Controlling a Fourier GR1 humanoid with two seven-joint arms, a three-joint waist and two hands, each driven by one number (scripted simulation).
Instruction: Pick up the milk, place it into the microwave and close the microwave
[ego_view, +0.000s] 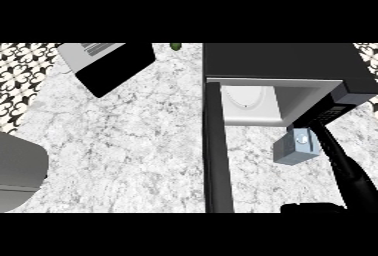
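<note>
Head view: we see the right hand (325, 131), on a long dark arm stretched forward, its fingers beside the small pale-blue milk carton (297, 148), just before the open black microwave (288, 65), above the marble worktop (125, 150).

The counter (133, 145) is showing white marble with grey veining. The microwave (284, 60) at the far right is showing a black body and a white inside, its door (218, 150) black. The milk (297, 146) is showing pale blue-grey. Far left, a floral black-and-white pattern (22, 75) is running along the edge.
</note>
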